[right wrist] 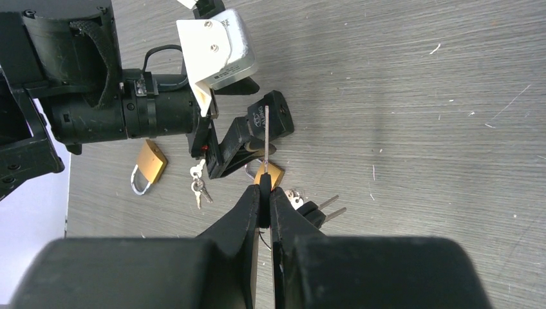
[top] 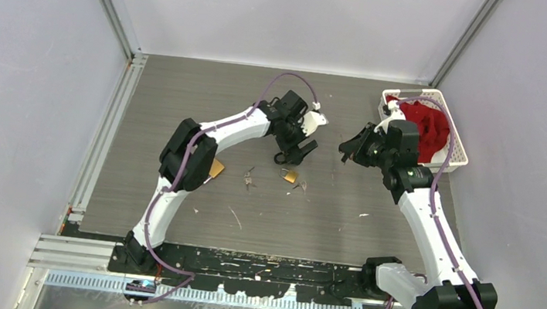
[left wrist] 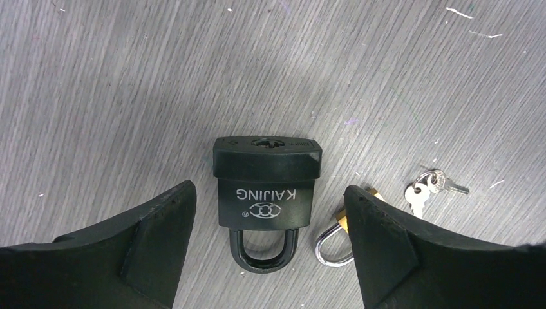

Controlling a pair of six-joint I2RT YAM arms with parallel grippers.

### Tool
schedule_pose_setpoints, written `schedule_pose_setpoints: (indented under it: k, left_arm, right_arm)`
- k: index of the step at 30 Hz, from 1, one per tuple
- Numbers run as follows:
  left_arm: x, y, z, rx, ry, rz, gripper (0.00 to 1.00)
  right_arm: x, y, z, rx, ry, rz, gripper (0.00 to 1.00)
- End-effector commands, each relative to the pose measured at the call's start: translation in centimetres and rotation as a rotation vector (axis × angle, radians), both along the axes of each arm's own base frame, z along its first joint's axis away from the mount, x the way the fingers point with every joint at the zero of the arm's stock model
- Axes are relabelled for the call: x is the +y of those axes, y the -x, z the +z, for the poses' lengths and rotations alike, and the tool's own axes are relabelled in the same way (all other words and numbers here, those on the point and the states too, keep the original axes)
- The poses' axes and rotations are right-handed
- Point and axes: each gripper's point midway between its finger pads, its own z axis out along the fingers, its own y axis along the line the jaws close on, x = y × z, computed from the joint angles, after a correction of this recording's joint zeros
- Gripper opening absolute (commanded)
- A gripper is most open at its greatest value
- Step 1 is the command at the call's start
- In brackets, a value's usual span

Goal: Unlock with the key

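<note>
Padlock [left wrist: 267,190], black and stamped KAIJING, lies flat on the grey wood-grain table [top: 183,98]. Its keyhole end points away from the left gripper [left wrist: 269,196], whose fingers are spread to either side of the padlock's body with a gap on each side. Pale walls [top: 287,8] and aluminium rails [top: 110,7] enclose the table. Only the top view shows a white basket [top: 463,149] holding a red cloth [top: 425,129], well apart from the padlock. Only the right wrist view shows the right gripper [right wrist: 264,188] pinching the key [right wrist: 266,135] by its head, blade pointing toward the padlock. The left wrist view shows a brass padlock [left wrist: 331,248] and loose keys [left wrist: 428,185] just beside the padlock.
</note>
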Motion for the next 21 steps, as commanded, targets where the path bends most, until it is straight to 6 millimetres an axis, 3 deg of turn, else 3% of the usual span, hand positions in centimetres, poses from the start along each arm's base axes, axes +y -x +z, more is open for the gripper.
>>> schedule_pose_setpoints:
  k: [1, 9, 15, 18, 21]
  left_arm:
    - [-0.6, -0.7, 1.5, -0.03, 0.035, -0.018, 0.83]
    - [0.8, -0.1, 0.5, -0.053, -0.001, -0.043, 0.82]
    - [0.9, -1.2, -0.1, -0.098, -0.017, -0.03, 0.8]
    - [0.7, -1.8, -0.3, -0.109, -0.012, -0.021, 0.77]
    - [0.6, -2.0, -0.4, -0.101, -0.001, -0.022, 0.66]
  right_arm:
    - [0.3, -0.4, 2.2, -0.088, -0.025, 0.011, 0.01]
    - [0.2, -0.3, 2.2, -0.09, -0.022, 0.012, 0.01]
    - [0.3, -0.2, 2.7, -0.1, -0.03, 0.016, 0.01]
    - [0.3, 0.0, 2.7, -0.1, -0.028, 0.017, 0.01]
    - [0.4, 0.0, 2.8, -0.099, -0.029, 0.022, 0.01]
